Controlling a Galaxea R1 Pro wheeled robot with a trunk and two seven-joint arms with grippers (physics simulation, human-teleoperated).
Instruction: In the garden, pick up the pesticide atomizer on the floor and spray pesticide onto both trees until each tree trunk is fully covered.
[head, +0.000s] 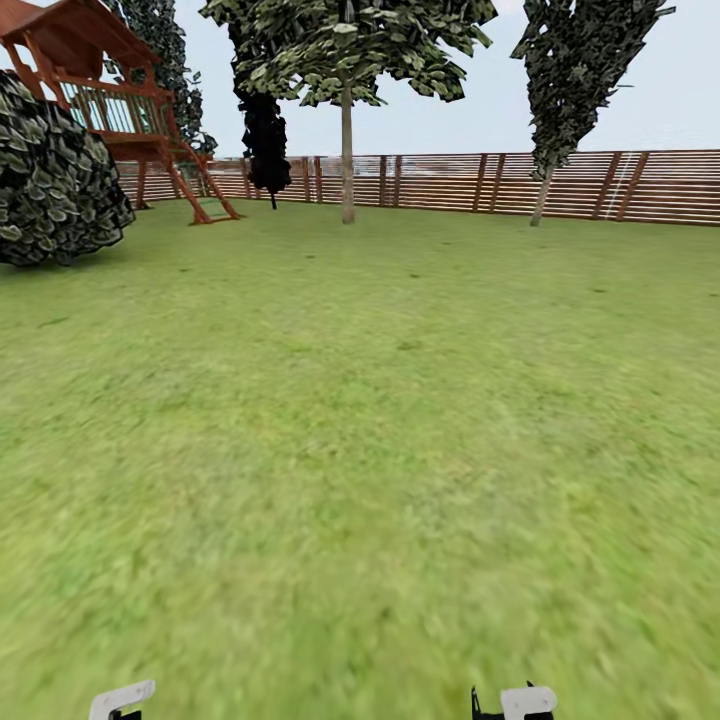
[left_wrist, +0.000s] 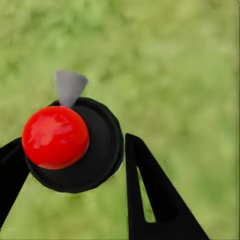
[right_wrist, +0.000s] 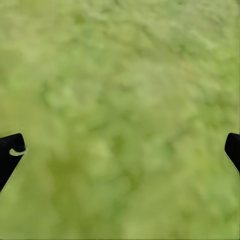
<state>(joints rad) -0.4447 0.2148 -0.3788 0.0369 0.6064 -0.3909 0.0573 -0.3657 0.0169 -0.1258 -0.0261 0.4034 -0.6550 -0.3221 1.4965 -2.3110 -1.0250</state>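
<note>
Left gripper (left_wrist: 75, 165) fingers sit narrow around a black round object (left_wrist: 95, 150) with a red ball; right gripper (right_wrist: 120, 150) fingers spread wide over lawn (right_wrist: 120, 75).

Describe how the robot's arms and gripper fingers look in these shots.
The left gripper has plain black, wedge-shaped fingers, one with a slot-like cutout. The right gripper shows black fingers at the frame edges, one bearing a small pale mark. In the head view, white and black arm parts peek up.

You're looking over a wide green lawn (head: 360, 450) out to a brown slat fence (head: 450, 185), with a wooden play tower (head: 110, 100) and dark bush (head: 55, 180) far left under pale sky.
</note>
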